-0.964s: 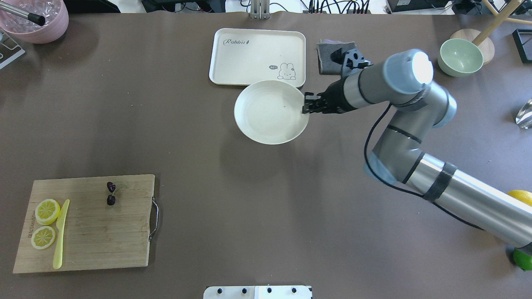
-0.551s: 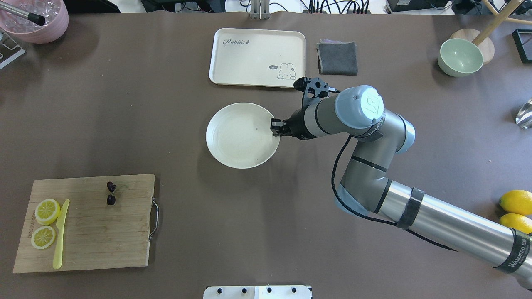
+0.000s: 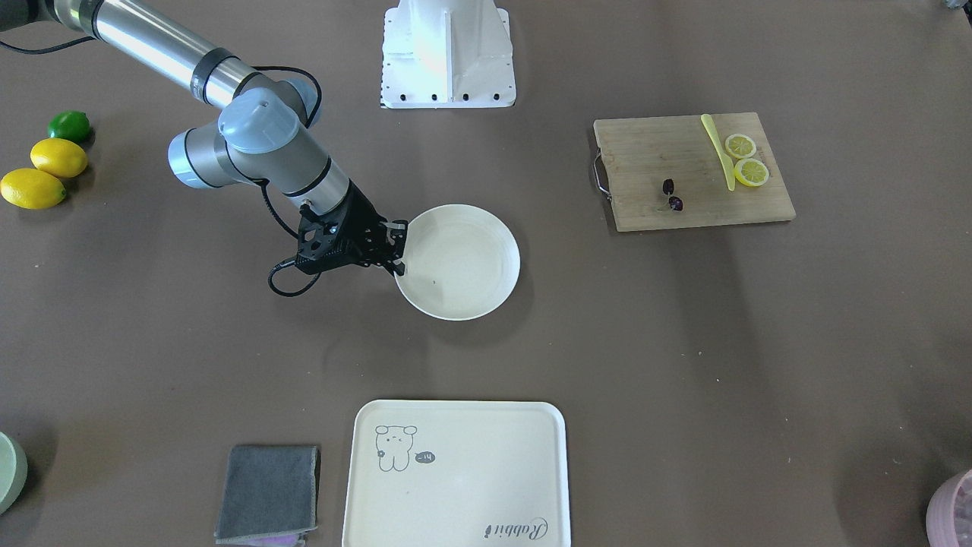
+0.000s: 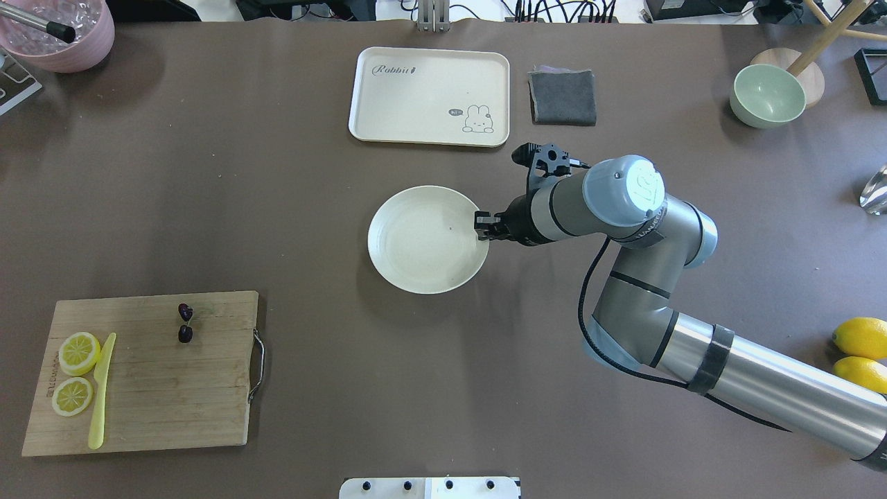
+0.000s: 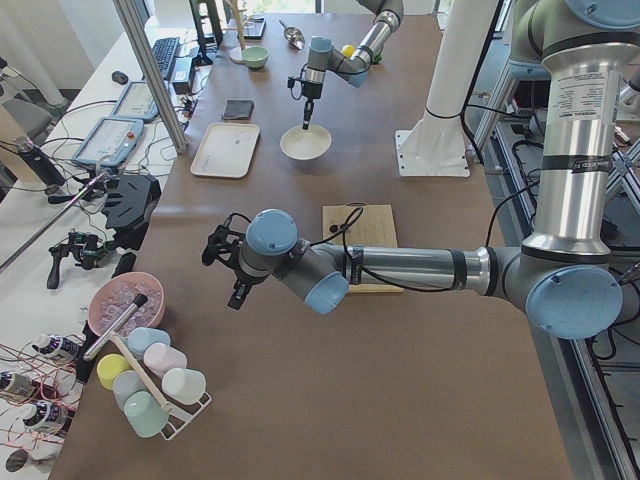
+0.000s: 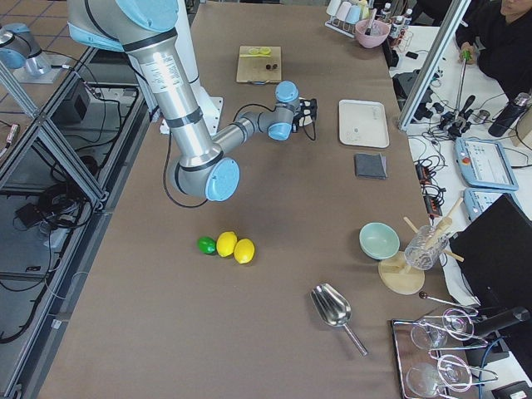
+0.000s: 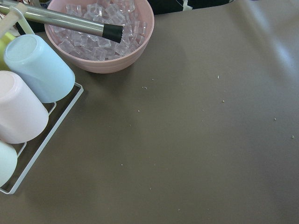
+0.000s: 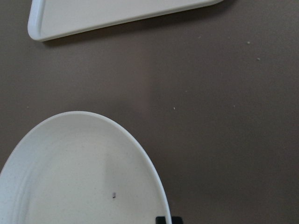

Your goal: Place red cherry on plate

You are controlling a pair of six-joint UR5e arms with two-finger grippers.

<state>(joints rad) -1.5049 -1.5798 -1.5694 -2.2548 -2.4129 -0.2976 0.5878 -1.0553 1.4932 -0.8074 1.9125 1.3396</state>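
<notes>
The red cherry (image 4: 185, 323) is a dark pair lying on the wooden cutting board (image 4: 173, 395) at the near left, also seen as the cherry (image 3: 672, 195) in the front-facing view. The cream plate (image 4: 423, 242) sits mid-table, nothing in it but a tiny speck. My right gripper (image 4: 483, 227) is shut on the plate's right rim, and its wrist view shows that rim (image 8: 154, 177) close up. My left gripper (image 5: 238, 297) hovers over the table's left end near the ice bowl, far from the cherry. It shows only in the exterior left view, and it is open.
Two lemon slices (image 4: 77, 352) and a yellow knife (image 4: 101, 391) share the board. A rabbit tray (image 4: 416, 90), grey cloth (image 4: 563, 97) and green bowl (image 4: 767, 95) lie at the far side. Whole lemons (image 4: 859, 337) sit near right. A pink ice bowl (image 7: 103, 37) and cup rack (image 7: 28, 93) stand far left.
The right gripper carried the plate from beside the tray toward the robot and left, then back a little to the right. The cherry stayed on the board.
</notes>
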